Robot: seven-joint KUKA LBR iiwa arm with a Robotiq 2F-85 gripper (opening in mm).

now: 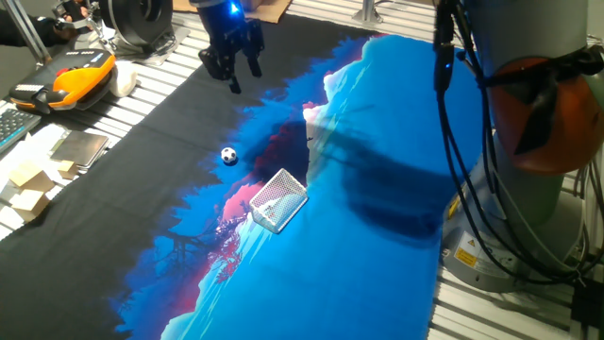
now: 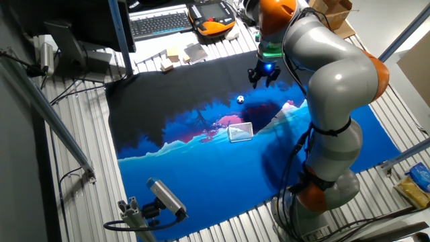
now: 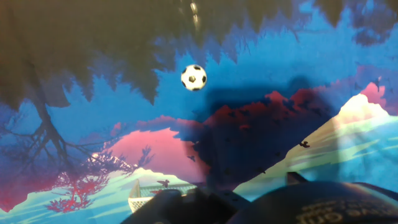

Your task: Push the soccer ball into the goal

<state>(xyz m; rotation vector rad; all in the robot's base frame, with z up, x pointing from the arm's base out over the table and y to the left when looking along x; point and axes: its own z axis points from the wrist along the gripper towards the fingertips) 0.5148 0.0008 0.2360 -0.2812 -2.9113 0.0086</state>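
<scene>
The soccer ball (image 1: 229, 156) (image 2: 240, 99) (image 3: 194, 77), tiny and white with black patches, rests on the blue part of the printed mat. The goal (image 1: 276, 200) (image 2: 240, 131), a small white wire-mesh box, stands on the mat a short way in front of the ball, apart from it. Only the goal's (image 3: 149, 198) top edge shows at the bottom of the hand view. My gripper (image 1: 236, 74) (image 2: 264, 79) hangs above the mat's black far side, clear of the ball, fingers spread open with nothing between them.
The blue, pink and black mat (image 1: 377, 236) covers the table. An orange pendant (image 1: 80, 77), wooden blocks (image 1: 28, 189) and a keyboard (image 2: 161, 23) lie off the mat. The arm's base (image 1: 528, 189) stands at the mat's edge. A camera on a stand (image 2: 164, 196) sits nearby.
</scene>
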